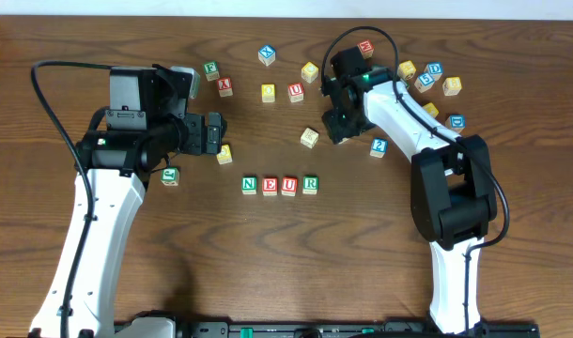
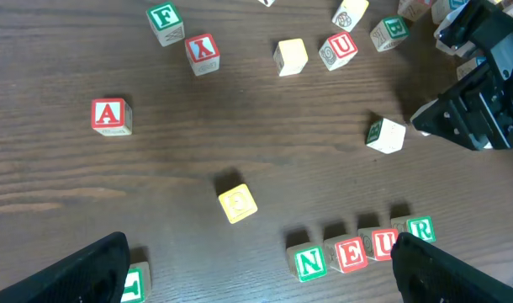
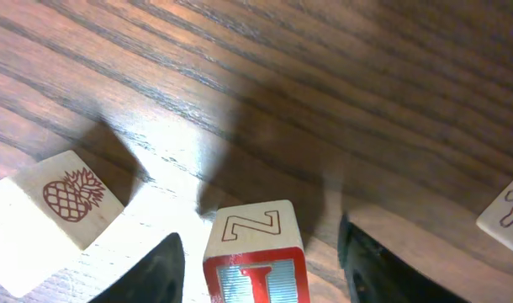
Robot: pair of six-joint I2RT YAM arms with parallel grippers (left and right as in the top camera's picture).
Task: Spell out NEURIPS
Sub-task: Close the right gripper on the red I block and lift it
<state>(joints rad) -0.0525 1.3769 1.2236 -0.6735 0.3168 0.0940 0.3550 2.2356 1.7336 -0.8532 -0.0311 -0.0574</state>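
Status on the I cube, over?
Left gripper open, empty. Right gripper astride red I cube, jaws not yet touching. NEUR row set. Pineapple cube close by.

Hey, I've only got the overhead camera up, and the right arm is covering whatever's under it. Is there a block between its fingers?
Observer: Yes. On the right wrist camera a wooden cube stands between the right fingers, with a gap showing on each side.
Operator: Okay, which letter is it?
Observer: The side facing that camera shows a red I in a red frame. Its top face shows an outlined Z.
Operator: Anything close by that could get bumped?
Observer: A pineapple cube sits to its left in that view, apart from it and outside the fingers.
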